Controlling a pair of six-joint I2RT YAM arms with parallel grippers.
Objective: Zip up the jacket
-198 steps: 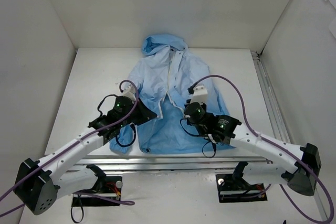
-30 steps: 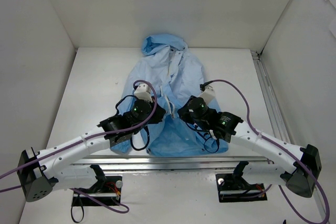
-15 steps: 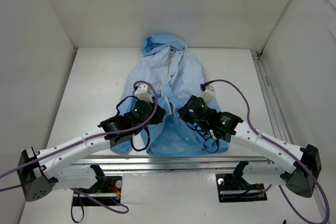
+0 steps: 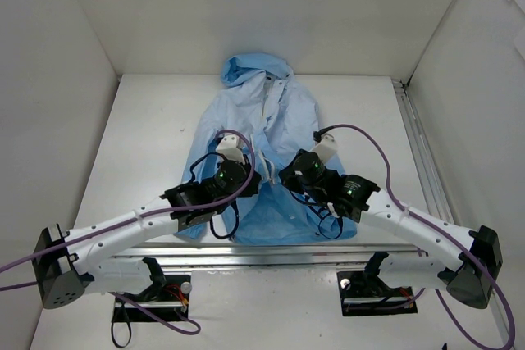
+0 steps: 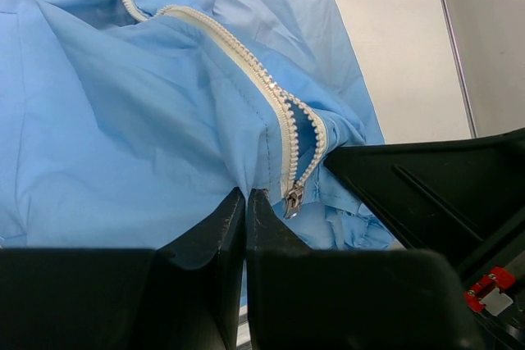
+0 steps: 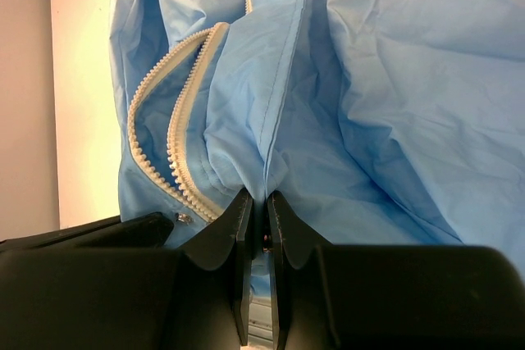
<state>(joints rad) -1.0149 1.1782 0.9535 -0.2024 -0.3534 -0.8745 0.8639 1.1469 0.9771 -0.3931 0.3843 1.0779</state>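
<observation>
Jacket flat mid-table, hood toward back wall, hem at near edge. Left gripper and right gripper each pinch blue fabric beside the zipper, jaws pressed together; from above they partly hide the lower front. Open table either side.

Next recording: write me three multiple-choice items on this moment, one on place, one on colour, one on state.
1. On the jacket, the hood points toward: A the arms' bases; B the far wall; C the left wall.
2. The zipper teeth are: A black; B red; C off-white.
3. The left gripper is: A shut on jacket fabric; B open wide; C out of view.
Key: B, it lies nearest that wall; C, pale against blue cloth; A, it pinches a fold.
</observation>
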